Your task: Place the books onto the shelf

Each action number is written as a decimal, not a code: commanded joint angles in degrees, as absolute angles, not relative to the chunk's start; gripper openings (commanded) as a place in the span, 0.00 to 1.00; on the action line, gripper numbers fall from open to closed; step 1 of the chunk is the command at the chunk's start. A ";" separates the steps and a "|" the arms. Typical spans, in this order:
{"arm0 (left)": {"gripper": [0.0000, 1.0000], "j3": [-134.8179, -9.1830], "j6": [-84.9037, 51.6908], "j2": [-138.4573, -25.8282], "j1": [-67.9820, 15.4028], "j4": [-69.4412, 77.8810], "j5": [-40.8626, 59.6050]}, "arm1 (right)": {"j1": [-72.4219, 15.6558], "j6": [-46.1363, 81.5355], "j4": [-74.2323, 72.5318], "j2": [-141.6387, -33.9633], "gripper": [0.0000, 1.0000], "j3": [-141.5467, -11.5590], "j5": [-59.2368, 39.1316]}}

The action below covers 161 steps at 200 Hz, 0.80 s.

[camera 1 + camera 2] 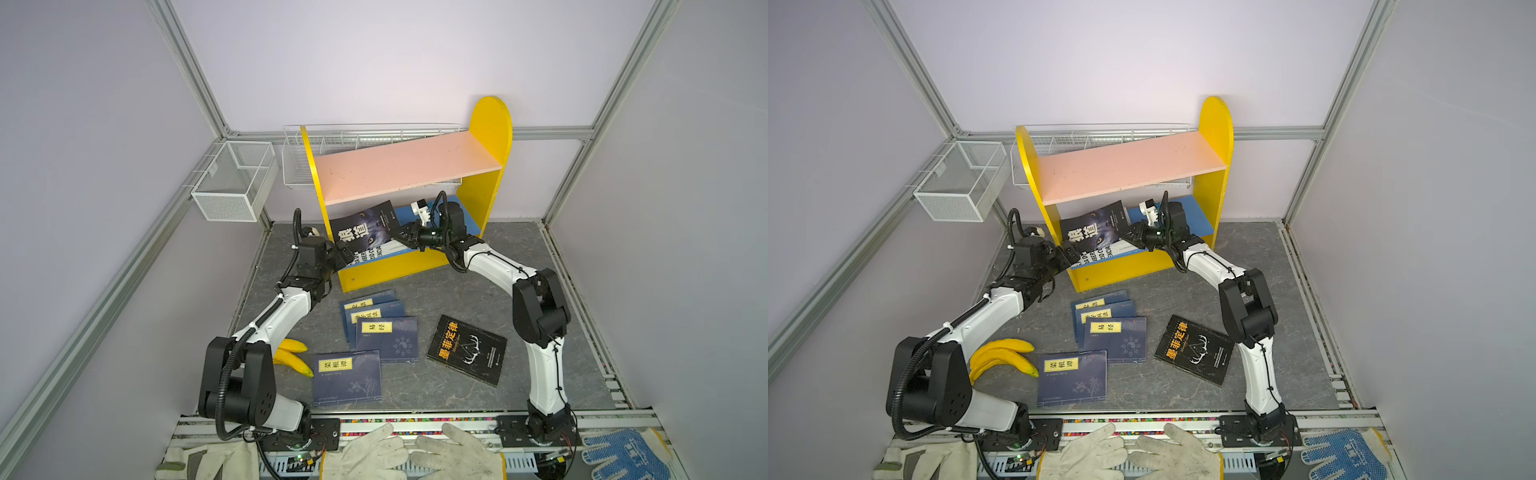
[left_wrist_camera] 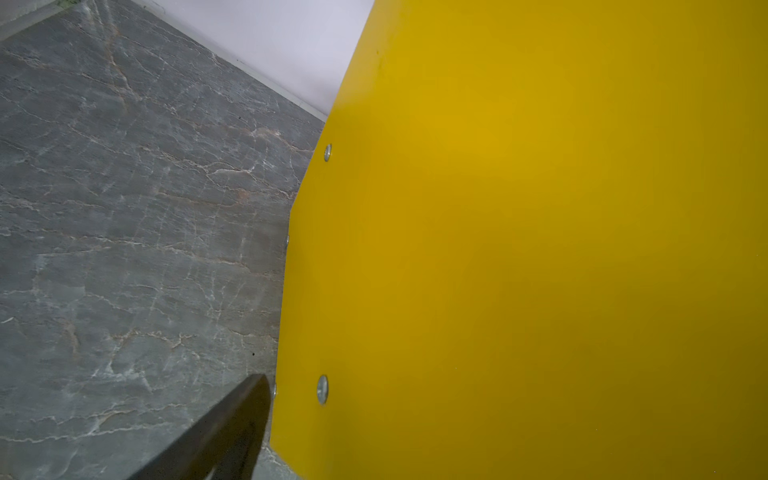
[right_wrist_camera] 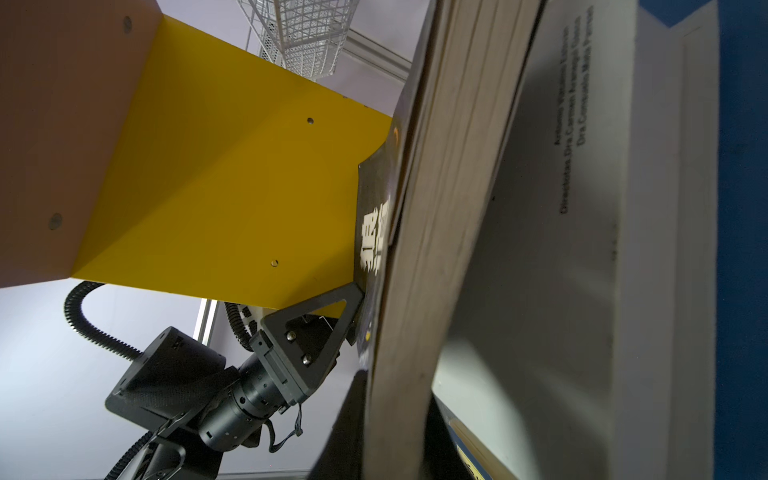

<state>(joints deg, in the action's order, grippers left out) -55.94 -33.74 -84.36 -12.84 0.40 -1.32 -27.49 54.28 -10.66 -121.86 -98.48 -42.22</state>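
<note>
Black wolf-cover book [image 1: 360,227] leaned tilted in the lower bay of the yellow-sided shelf [image 1: 491,124], atop a thick white book [image 1: 368,256]. Our right gripper [image 1: 398,237] pinched the black cover's edge, and we saw our left gripper [image 1: 346,253] spread wide astride the side panel [image 2: 498,208].

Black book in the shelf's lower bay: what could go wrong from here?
1. The black book stands tilted over the white book, pinched at one edge by the right gripper; released now, it would likely flop flat or slide out.
2. The open left gripper sits at the shelf side panel and the book's cover; pushing may curl the cover or shove the shelf.
3. The right wrist works just under the pink board; lifting could hit it.
</note>
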 commanded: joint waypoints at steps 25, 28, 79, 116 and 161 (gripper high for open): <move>0.93 -53.98 -34.43 -86.04 -13.09 -1.62 -5.12 | -28.65 36.67 11.12 -119.34 0.42 -104.64 -28.13; 0.93 -54.01 -34.58 -86.04 -13.10 -1.66 -5.18 | -28.65 35.73 12.43 -119.17 0.42 -105.11 -26.84; 0.93 -53.62 -35.90 -85.41 -13.09 -0.88 -4.49 | -28.74 28.41 22.70 -118.28 0.49 -110.54 -14.01; 0.93 -53.97 -35.94 -84.90 -13.07 -0.88 -3.65 | -29.42 27.77 21.12 -118.60 0.40 -110.15 -14.42; 0.93 -53.42 -35.49 -82.79 -13.06 -0.05 -2.20 | -30.95 26.33 18.70 -119.00 0.30 -110.08 -14.39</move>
<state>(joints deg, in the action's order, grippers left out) -55.05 -35.97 -84.20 -13.15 2.02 -2.59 -29.74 29.26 20.16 -120.53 -109.51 -15.51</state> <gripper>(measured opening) 0.931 0.327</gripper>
